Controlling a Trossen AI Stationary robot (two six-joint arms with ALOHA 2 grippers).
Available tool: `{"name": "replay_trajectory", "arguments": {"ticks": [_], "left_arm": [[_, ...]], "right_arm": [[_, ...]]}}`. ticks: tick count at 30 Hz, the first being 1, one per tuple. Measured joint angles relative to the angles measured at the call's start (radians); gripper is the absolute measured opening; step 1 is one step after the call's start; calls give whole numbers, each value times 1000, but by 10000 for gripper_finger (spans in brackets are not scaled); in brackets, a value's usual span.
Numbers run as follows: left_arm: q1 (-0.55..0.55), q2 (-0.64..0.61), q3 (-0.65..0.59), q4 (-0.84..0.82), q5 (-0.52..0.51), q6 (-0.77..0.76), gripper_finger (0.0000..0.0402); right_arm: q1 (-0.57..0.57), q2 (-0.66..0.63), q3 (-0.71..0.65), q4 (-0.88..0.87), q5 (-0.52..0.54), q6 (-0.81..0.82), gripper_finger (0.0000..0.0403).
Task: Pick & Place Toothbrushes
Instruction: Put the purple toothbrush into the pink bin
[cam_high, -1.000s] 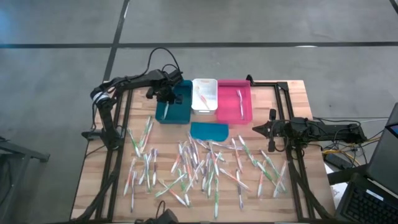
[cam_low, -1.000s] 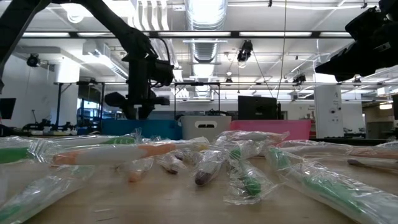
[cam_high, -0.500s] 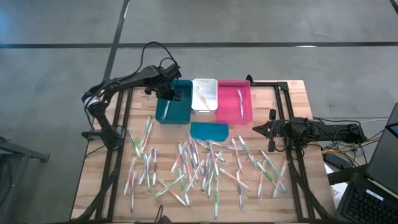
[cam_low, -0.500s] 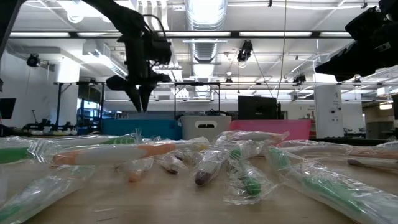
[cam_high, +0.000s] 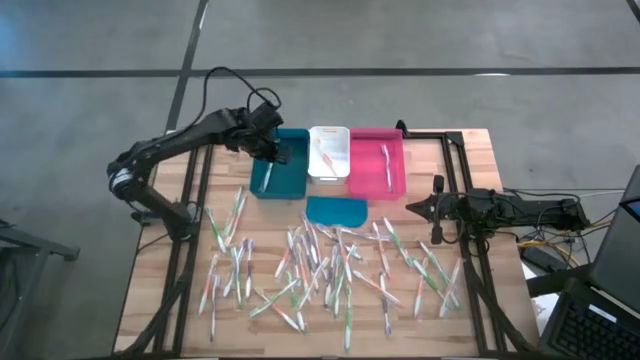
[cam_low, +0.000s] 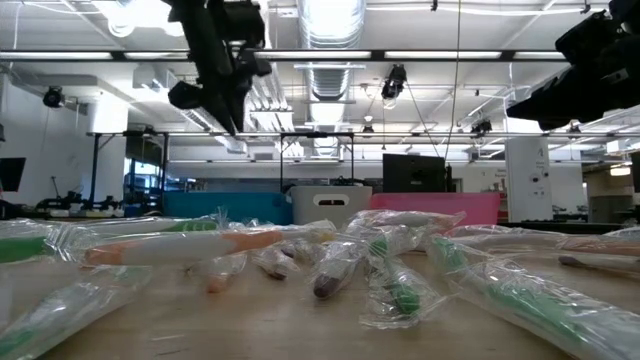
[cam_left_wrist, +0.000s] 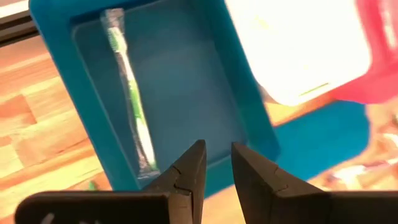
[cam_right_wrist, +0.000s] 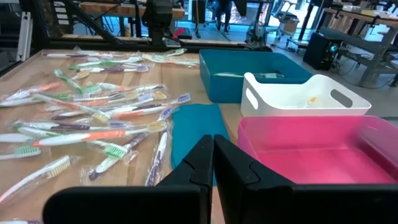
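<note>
Left gripper (cam_high: 266, 143) is hanging up above the teal bin (cam_high: 279, 166), jaws slightly parted and nothing between them. From its wrist cam you look straight down into that bin (cam_left_wrist: 186, 93) and there's 1 wrapped green-and-white toothbrush (cam_left_wrist: 130, 99) lying along the bin's floor near a long wall. In the low view the gripper (cam_low: 228, 110) sits high, well clear of the bin rims.

Right gripper (cam_high: 437, 212) is parked off at the counter's right edge, jaws clenched with nothing in them.

3 bins sit side by side at the far edge of the counter (cam_high: 470, 150): teal, white (cam_high: 328, 153), pink (cam_high: 377, 162). The pink one has 1 brush (cam_high: 386, 165) in it, and the white one has something pinkish inside, can't tell what. A flat teal lid (cam_high: 336, 210) lies just in front of the bins. The rest of the toothbrushes (cam_high: 320, 265) are scattered in wrappers all over the near half of the counter.
</note>
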Motion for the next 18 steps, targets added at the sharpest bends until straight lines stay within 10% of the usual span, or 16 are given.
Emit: {"name": "replay_trajectory", "arguments": {"ticks": [18], "left_arm": [[-258, -164, -2, 53, -137, 35, 80]], "right_arm": [[0, 0, 0, 111, -2, -107, 8]]}}
